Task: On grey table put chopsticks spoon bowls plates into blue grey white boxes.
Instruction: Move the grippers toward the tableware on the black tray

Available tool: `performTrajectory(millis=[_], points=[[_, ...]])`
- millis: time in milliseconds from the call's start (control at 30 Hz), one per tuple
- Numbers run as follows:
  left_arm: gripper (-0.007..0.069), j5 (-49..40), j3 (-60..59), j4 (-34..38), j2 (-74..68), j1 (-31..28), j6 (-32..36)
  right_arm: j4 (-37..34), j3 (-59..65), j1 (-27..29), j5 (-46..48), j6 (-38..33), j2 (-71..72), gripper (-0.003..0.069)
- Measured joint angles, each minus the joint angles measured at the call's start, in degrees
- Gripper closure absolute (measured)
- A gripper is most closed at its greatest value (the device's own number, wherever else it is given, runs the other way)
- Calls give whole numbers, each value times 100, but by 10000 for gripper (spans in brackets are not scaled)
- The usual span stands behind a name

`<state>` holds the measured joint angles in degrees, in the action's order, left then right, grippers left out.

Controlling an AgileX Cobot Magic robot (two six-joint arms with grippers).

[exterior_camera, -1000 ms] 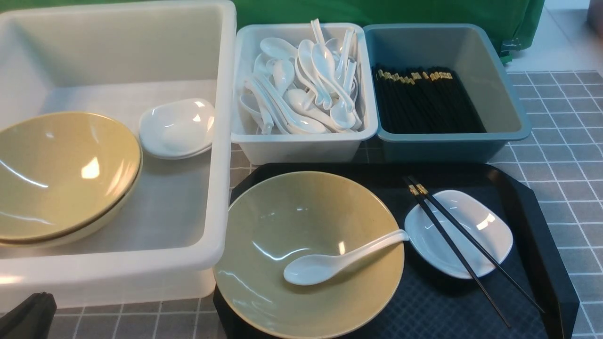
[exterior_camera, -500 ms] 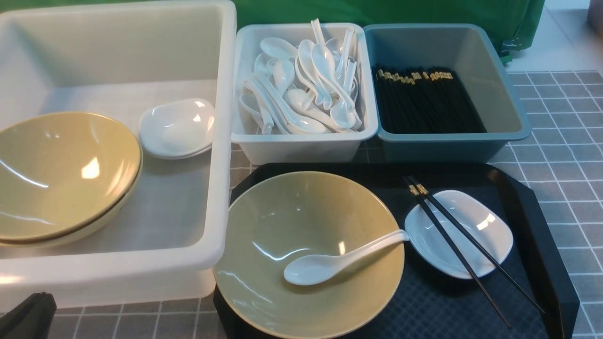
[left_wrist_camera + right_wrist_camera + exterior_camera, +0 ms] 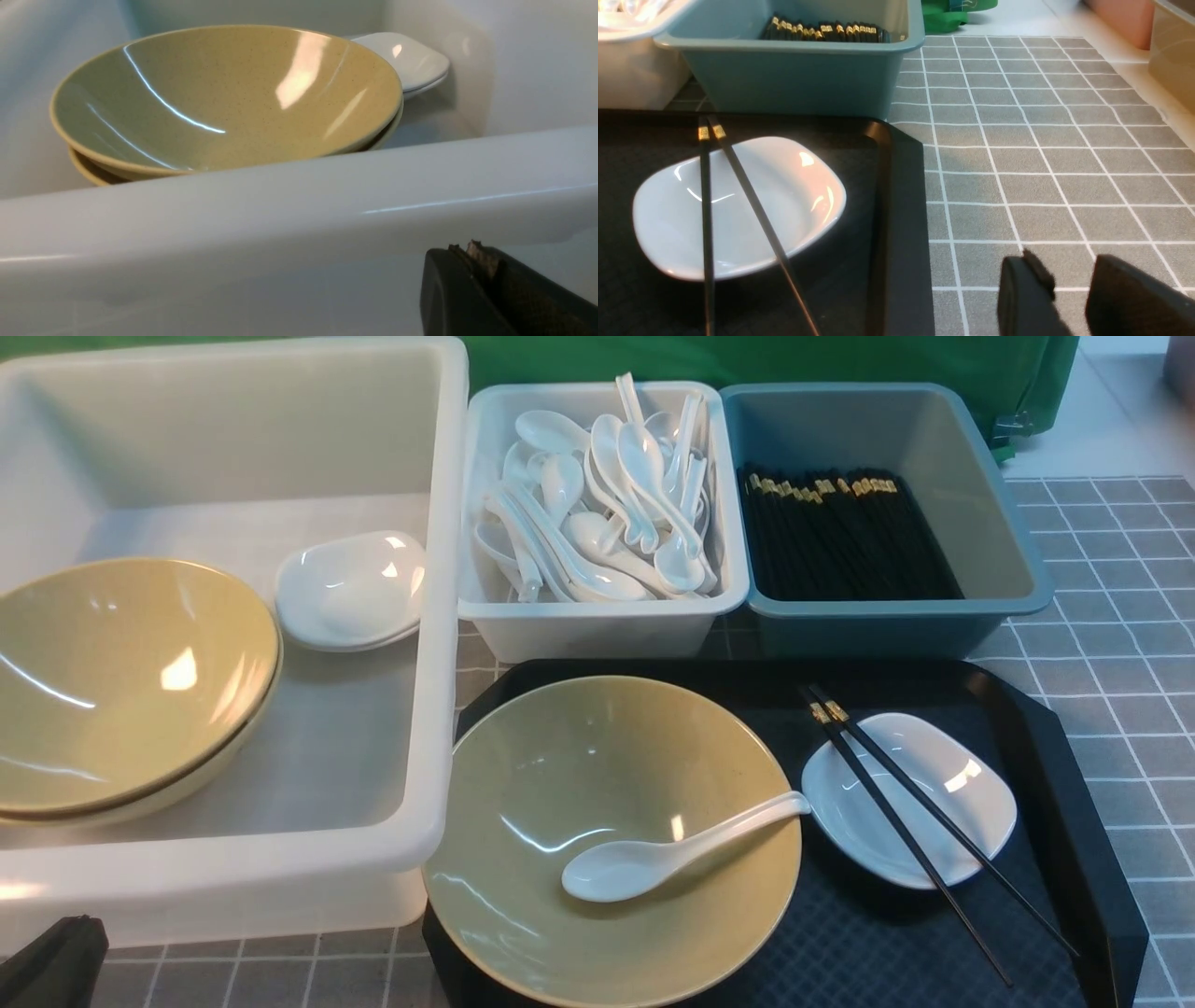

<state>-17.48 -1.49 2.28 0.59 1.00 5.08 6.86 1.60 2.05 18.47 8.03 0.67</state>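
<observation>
On the black tray (image 3: 1074,803), an olive-tan bowl (image 3: 560,775) holds the white spoon (image 3: 672,849). Beside it, a pair of black chopsticks (image 3: 885,803) lies across a white plate (image 3: 943,784). The big white tub (image 3: 439,616) holds stacked bowls (image 3: 121,681) and plates (image 3: 350,588). Spoons fill the pale bin (image 3: 597,630), and chopsticks lie in the blue-grey bin (image 3: 878,630). My left gripper (image 3: 467,249) is shut and empty, low outside the tub's near wall (image 3: 280,205). My right gripper (image 3: 1066,259) hangs open over the grey table (image 3: 1041,154), right of the tray and holding nothing.
The tray's raised rim (image 3: 896,210) stands between my right gripper and the plate (image 3: 794,186). Green cloth (image 3: 747,359) lies behind the bins. In the right wrist view, a pink and a tan container (image 3: 1171,42) stand off the table's far side.
</observation>
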Motion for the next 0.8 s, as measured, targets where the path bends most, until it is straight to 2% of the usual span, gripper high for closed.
performTrajectory(millis=[133,200,267,300,333,367,433,500,533,567,633,733,800], points=[[636,132,0,377,0,0,-126,0,0,0,0,0,0,421],[636,243,0,838,0,0,-348,0,0,0,0,94,0,421],[636,296,0,1693,0,0,-907,-79,0,0,-13,450,0,421],[636,302,0,2290,0,0,-1190,-198,0,0,-18,811,0,421],[636,307,0,3321,0,0,-1793,-516,0,0,-17,1592,0,421],[636,307,0,3447,0,0,-1867,-616,0,0,-17,1822,0,421],[636,320,0,4888,0,0,-2651,-1378,0,0,-17,3469,0,421],[636,362,0,5519,0,0,-2862,-1694,0,0,-17,4471,0,421],[636,368,0,5558,0,0,-2885,-1716,0,0,-17,4556,0,421],[636,401,0,5736,0,0,-2962,-1823,0,0,-17,4988,0,421],[636,436,0,5865,0,0,-2979,-1874,0,0,-17,5045,0,421],[636,431,0,5891,0,0,-2939,-1893,0,0,-17,4691,0,421],[636,348,33,5891,0,0,-2596,-1986,0,-8,-17,4452,0,421]])
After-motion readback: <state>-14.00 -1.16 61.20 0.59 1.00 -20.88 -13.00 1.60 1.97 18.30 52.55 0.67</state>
